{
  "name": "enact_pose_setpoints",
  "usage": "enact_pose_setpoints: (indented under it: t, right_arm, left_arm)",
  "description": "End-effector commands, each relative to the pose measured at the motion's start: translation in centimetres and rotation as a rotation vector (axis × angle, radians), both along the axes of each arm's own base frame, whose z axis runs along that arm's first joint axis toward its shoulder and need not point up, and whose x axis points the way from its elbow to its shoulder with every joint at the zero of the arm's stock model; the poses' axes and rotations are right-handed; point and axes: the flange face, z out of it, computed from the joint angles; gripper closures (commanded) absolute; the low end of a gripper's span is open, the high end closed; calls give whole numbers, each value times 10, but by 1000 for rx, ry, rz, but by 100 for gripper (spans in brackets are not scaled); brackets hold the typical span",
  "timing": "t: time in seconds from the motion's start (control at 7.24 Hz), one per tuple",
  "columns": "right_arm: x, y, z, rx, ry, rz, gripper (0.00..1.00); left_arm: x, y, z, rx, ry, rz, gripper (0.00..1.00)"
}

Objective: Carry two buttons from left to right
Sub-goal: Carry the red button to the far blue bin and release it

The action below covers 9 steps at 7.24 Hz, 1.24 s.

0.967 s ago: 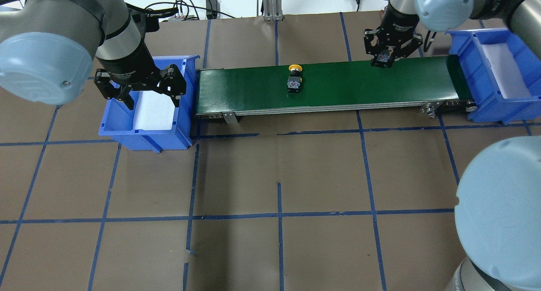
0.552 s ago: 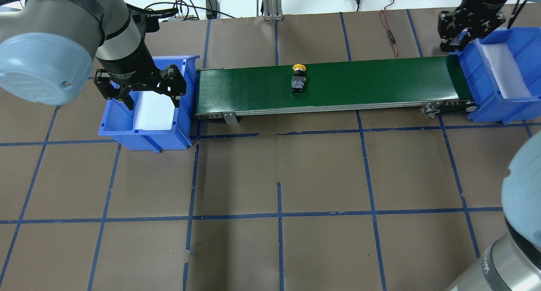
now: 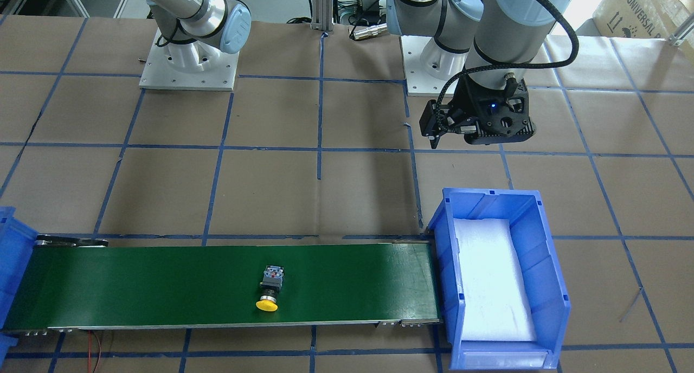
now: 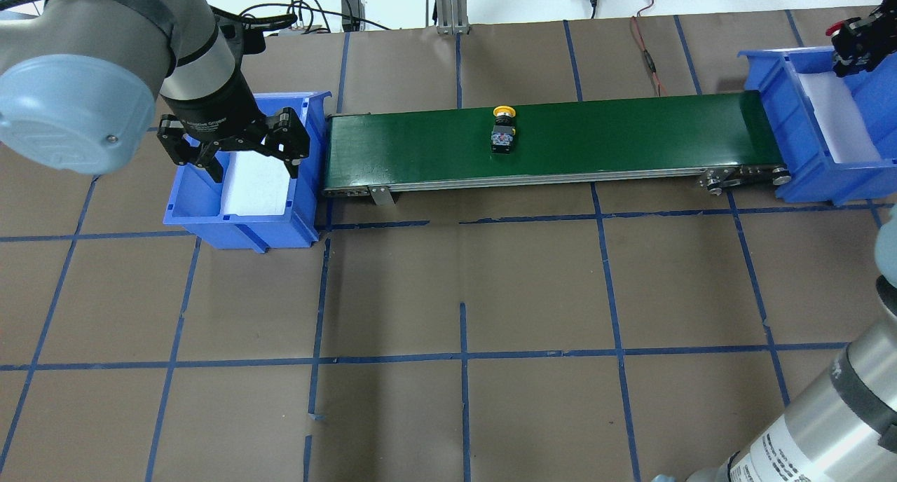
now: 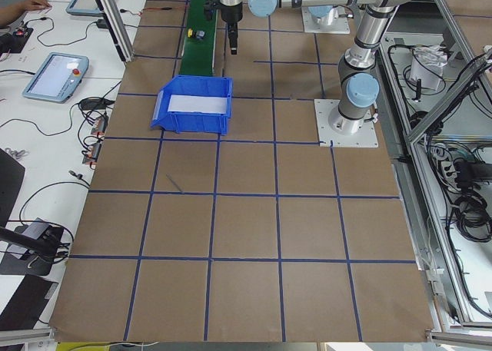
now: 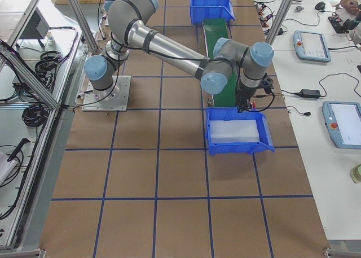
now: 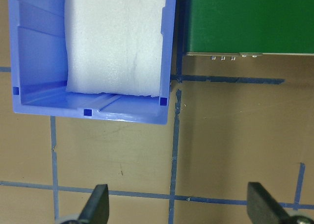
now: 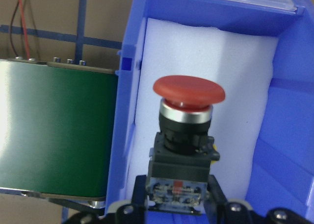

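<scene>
Now my right gripper (image 8: 174, 197) holds red button (image 8: 189, 136) over bin (image 8: 294, 160), left gripper (image 7: 176, 199) wide; drop too high & it cd bounce out.

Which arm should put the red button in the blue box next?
The right one. Its hand grips the red button above the bin's white padding. The left hand is open and empty, near the other bin at the belt's far end.
</scene>
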Motion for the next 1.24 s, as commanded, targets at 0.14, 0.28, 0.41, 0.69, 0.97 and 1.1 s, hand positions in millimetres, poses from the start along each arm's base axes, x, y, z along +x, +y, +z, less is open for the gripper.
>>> enact_pose_setpoints:
  t: [0.14,0.28,0.41,0.69,0.97,1.1]
  right_arm:
    - [-45,-9,-81,79,-39,-10,90]
    - [-49,-8,-88,88,-43,-12,90]
    - [-50,-6,-97,105,-47,-16,85]
    - [-63,1,-109,131,-63,-37,83]
    - [-66,-3,-105,113,-50,-34,53]
    - [-63,-3,-94,100,-41,-30,28]
  left_arm:
    - [0,0,0,1,0,0,0]
    - [0,0,0,1,0,0,0]
    - [0,0,1,-2,0,0,0]
    - [0,1,1,-1,0,0,0]
    - [0,1,0,1,0,0,0]
    - [0,1,0,1,0,0,0]
